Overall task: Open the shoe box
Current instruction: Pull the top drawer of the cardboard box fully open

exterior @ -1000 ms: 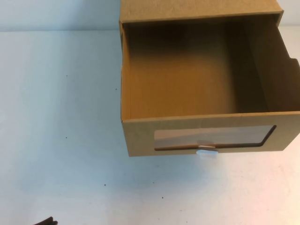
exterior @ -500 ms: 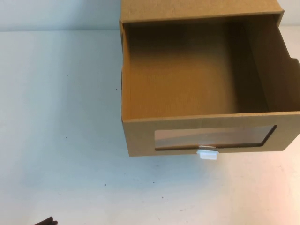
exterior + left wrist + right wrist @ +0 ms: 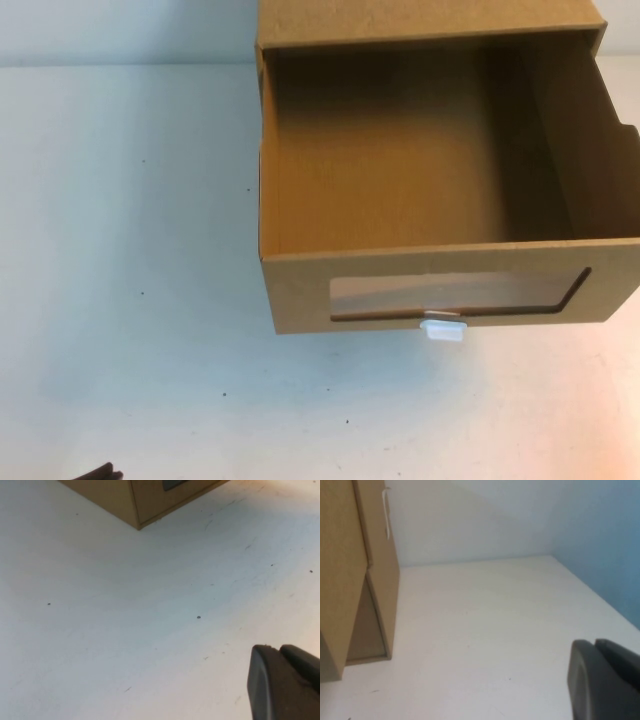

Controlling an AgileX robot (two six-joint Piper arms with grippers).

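Left tool (image 3: 278,652), right tool (image 3: 594,646) parked, shoe box (image 3: 300,290) unmoved

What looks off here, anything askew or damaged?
Nothing stands out: shoe box drawer pulled out, empty, white pull tab intact. Left gripper shut above table near box corner; right gripper shut, off the box's side.

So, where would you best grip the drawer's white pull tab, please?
Pinch the white pull tab top and bottom, coming from the robot's side: it juts from the drawer front. The left pincer sits near-left, the right pincer beside the shoe box.
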